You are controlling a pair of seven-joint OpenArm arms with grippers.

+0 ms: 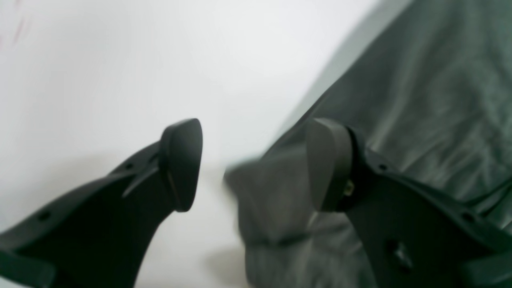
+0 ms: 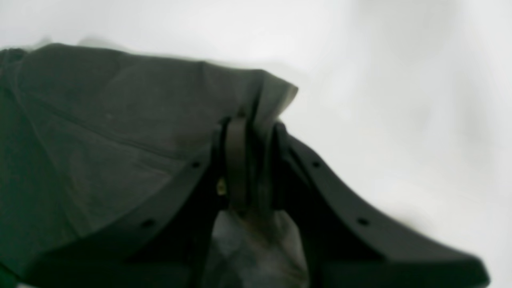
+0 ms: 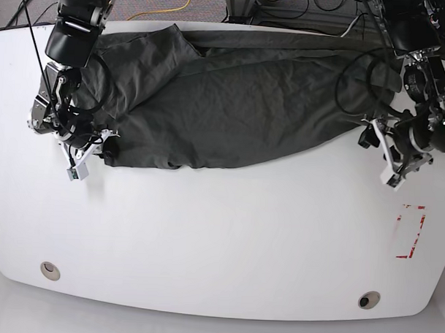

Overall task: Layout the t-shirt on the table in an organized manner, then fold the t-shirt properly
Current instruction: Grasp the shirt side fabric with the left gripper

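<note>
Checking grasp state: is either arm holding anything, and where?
Right gripper is shut on the t-shirt, pinching a corner of its edge. Left gripper holds nothing, jaws open.

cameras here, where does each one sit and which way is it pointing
Left wrist: sits on the left arm, looks along the open left gripper at a t-shirt corner and the white table; both jaws show, spread apart.
Right wrist: sits on the right arm, looks along the right gripper, jaws pinched on the cloth's edge.
Base: high above, looks down at the whole table with red tape rectangle; both arms show.
Shared: each wrist view shows a t-shirt end that the base view shows whole.
</note>
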